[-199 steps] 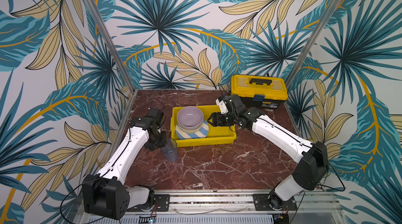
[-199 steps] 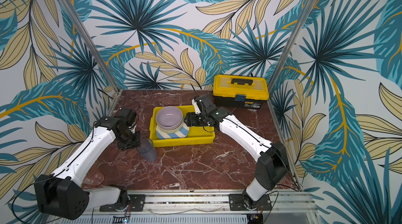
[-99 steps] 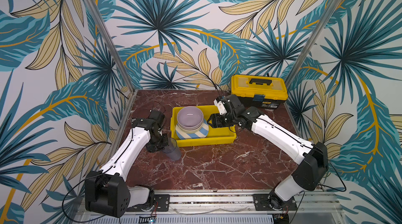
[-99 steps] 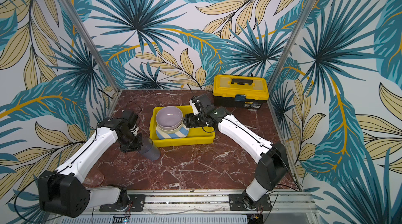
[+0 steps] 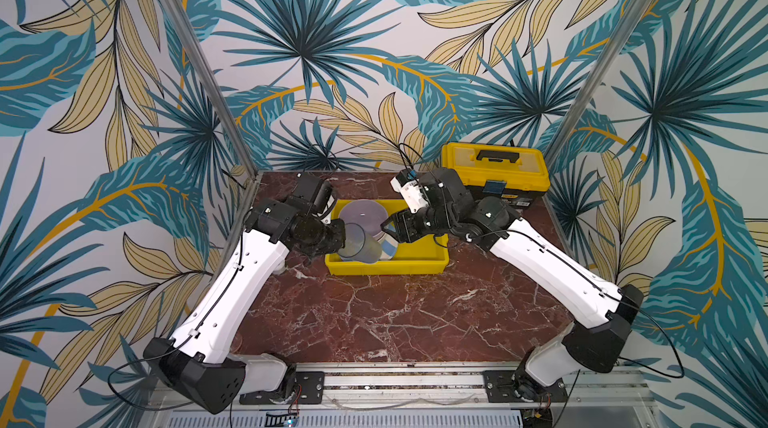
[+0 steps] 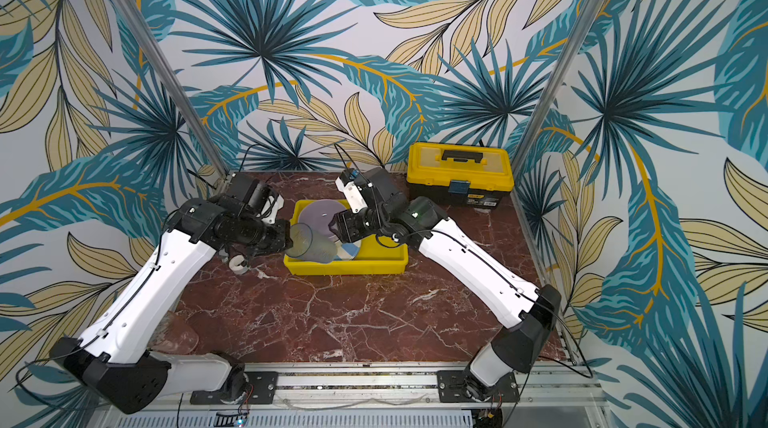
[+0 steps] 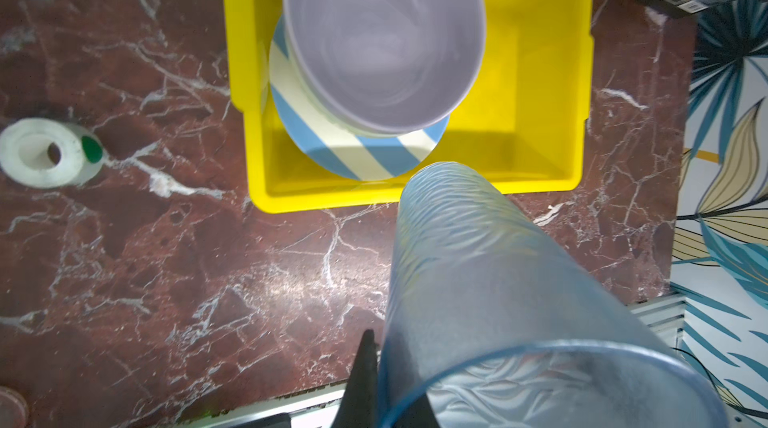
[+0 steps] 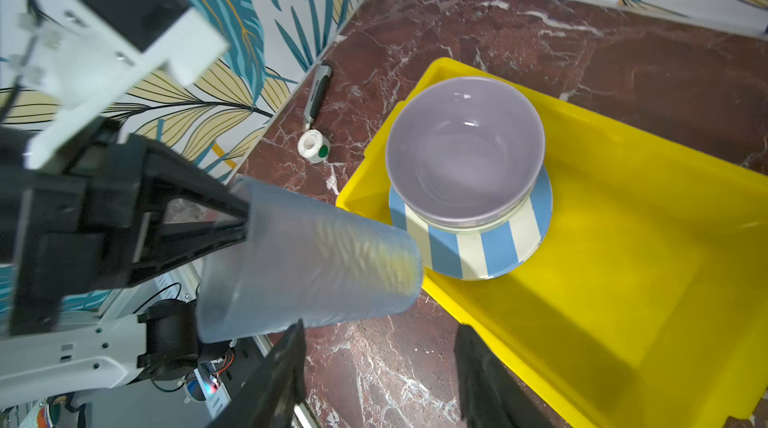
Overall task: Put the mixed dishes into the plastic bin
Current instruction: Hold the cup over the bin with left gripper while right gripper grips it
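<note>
Left gripper (image 8: 246,220) pinching tilted tumbler (image 8: 316,255) rim — right gripper (image 8: 379,334) jaws spread, tumbler just beside.

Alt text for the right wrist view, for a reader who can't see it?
The left end effector holds a clear tumbler sideways by its rim, base toward the yellow bin. In the bin a lilac bowl sits on a striped plate; a tape roll lies on the table.
</note>
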Robot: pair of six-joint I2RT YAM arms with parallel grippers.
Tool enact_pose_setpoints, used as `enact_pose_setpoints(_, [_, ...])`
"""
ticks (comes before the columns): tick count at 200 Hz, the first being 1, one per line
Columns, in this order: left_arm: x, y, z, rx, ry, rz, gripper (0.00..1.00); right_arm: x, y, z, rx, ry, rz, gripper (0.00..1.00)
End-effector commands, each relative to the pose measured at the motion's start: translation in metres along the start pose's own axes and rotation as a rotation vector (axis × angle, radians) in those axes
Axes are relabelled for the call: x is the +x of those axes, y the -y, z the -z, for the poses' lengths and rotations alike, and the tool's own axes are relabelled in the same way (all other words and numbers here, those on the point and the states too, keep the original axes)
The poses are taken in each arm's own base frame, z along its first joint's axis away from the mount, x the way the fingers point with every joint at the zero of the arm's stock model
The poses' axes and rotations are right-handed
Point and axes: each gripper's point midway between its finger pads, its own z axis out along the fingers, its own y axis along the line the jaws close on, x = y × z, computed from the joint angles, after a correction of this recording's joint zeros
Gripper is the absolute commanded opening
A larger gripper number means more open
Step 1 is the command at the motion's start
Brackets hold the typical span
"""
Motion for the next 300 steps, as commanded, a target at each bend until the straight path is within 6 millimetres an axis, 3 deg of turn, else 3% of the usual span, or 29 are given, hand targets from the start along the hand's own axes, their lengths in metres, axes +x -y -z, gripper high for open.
enact_pose_setpoints(1, [-0.016,0.018,-0.002,0.013,0.034,-0.015,0.0,-0.001,-0.005,0.02,0.024,0.004,0.056,0.59])
enact_pose_setpoints(38, [-0.043,0.038,0.005,-0.036,0.132,-0.03,0.0,-0.008,-0.009,0.032,0.071,0.047,0.087,0.59])
enact_pose_setpoints(84, [-0.061,0.076,0.017,-0.071,0.263,-0.085,0.0,-0.018,0.016,0.033,0.222,0.105,0.042,0.59])
enact_pose_setpoints(138, [-0.052,0.1,0.021,-0.071,0.304,-0.118,0.0,-0.031,0.034,0.041,0.319,0.201,-0.03,0.48])
enact_pose_setpoints(226, [-0.054,0.121,0.031,-0.039,0.359,-0.186,0.0,-0.021,0.044,0.023,0.361,0.146,-0.059,0.43])
enact_pose_setpoints(300, [-0.051,0.126,0.037,-0.015,0.386,-0.247,0.0,-0.02,0.05,0.018,0.371,0.139,-0.098,0.24])
